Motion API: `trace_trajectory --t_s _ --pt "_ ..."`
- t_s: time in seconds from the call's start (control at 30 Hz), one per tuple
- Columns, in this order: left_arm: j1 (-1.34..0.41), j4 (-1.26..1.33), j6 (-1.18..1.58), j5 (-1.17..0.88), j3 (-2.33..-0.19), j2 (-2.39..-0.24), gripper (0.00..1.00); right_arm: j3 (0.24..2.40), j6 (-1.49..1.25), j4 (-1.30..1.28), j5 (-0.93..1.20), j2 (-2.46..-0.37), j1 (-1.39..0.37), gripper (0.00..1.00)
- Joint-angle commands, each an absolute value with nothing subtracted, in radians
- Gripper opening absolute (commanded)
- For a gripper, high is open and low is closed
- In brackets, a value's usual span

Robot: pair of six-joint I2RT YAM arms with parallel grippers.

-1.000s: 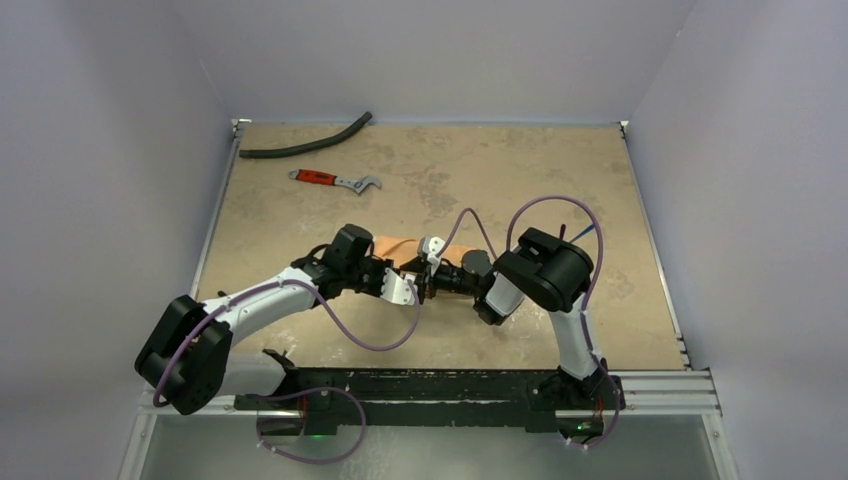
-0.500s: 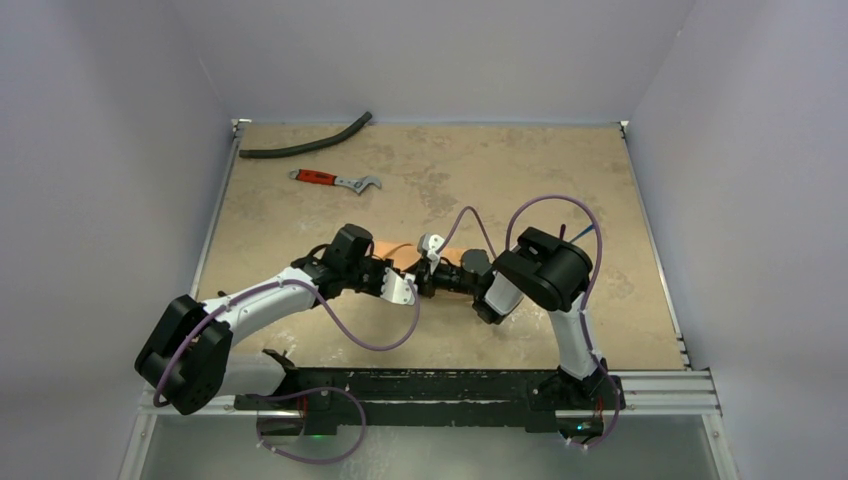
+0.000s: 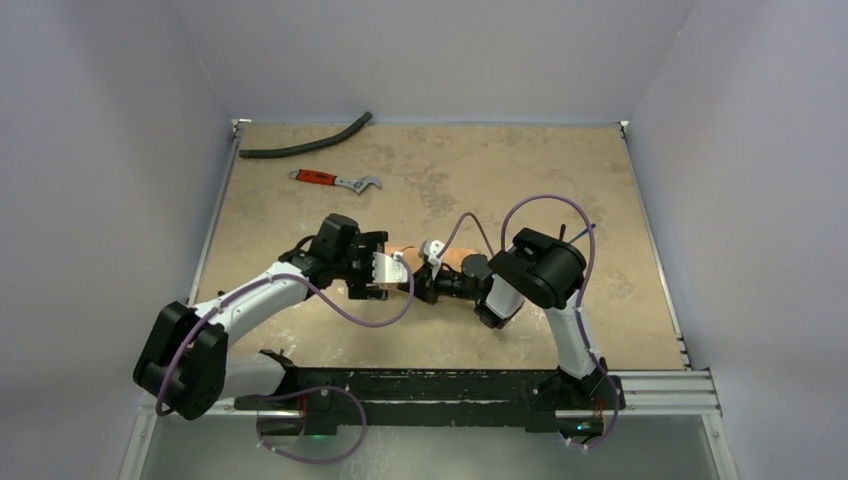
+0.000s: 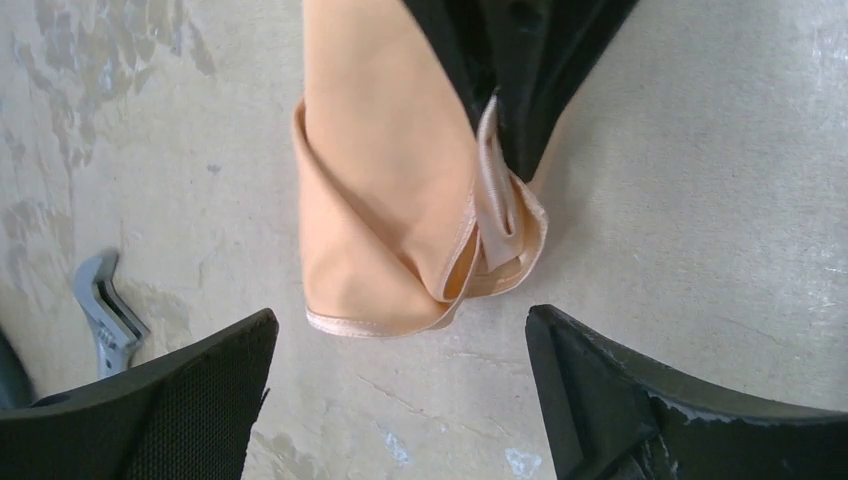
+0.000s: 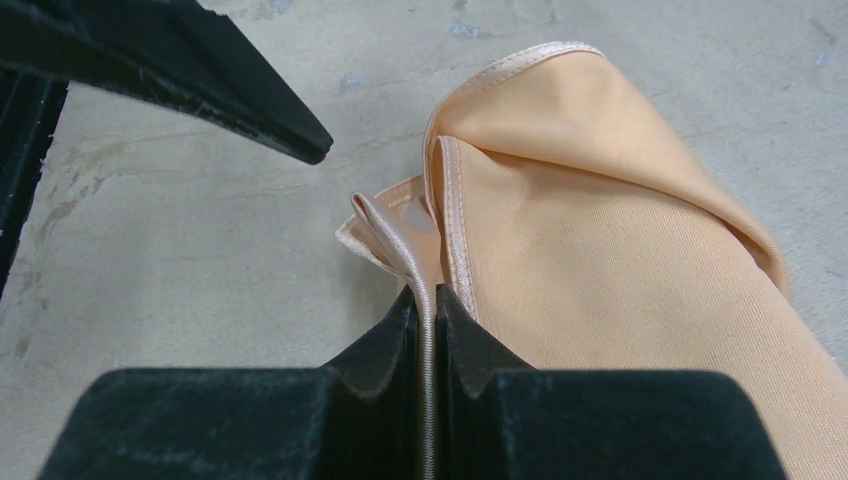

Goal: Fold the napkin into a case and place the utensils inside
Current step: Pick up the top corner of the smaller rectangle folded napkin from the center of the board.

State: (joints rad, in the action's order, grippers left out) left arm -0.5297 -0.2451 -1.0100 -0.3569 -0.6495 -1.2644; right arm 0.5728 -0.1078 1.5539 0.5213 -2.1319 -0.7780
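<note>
Seen from above, the soft peach-orange cloth napkin (image 3: 403, 252) lies mid-worktop as a narrow folded strip. The left gripper (image 3: 385, 272) and right gripper (image 3: 428, 272) meet over it. The mottled tan worktop (image 3: 520, 170) shows open room on every side. The red-handled metal wrench (image 3: 335, 180) and curved black rubber hose (image 3: 305, 142) lie close together at the far left.

In the left wrist view, the left gripper (image 4: 400, 400) hangs empty with its fingers spread wide, just short of the napkin's folded end. There a satin hem (image 4: 495, 190) curls loose.

In the right wrist view, the right gripper (image 5: 425, 340) is clamped on that thin hem. The cloth looks light and limp, and the satin edge is probably slippery. It is best taken by the hem or a corner, deep between the pads, and a hard tug could undo the folds.
</note>
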Motion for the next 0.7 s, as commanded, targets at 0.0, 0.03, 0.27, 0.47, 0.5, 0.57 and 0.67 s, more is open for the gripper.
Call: trace_trajectory --t_s 0.0,0.03,0.27,0.47,0.5,0.57,0.67 --pt "-0.488 -0.318 -0.930 -0.518 -0.739 -1.279 0.94 0.570 -0.113 2.115 0.518 -2.153 -0.777 0.12" --pt "-0.488 -0.365 -0.971 -0.566 -0.746 -1.287 0.95 0.572 -0.119 2.115 0.520 -2.154 -0.776 0.12" --pt "-0.487 -0.451 -1.270 -0.617 -0.700 -1.307 0.96 0.605 -0.213 2.116 0.557 -2.154 -0.754 0.11" --pt "-0.477 -0.281 -1.134 -0.509 -0.721 -1.350 0.92 0.617 -0.336 2.113 0.636 -2.165 -0.711 0.13" --pt "-0.468 -0.281 -1.105 -0.514 -0.736 -1.356 0.89 0.615 -0.344 2.105 0.643 -2.166 -0.709 0.13" --pt "-0.461 -0.297 -1.042 -0.543 -0.760 -1.355 0.84 0.617 -0.368 2.097 0.661 -2.169 -0.709 0.13" --pt "-0.464 -0.391 -1.044 -0.641 -0.793 -1.356 0.78 0.616 -0.387 2.103 0.674 -2.175 -0.706 0.13"
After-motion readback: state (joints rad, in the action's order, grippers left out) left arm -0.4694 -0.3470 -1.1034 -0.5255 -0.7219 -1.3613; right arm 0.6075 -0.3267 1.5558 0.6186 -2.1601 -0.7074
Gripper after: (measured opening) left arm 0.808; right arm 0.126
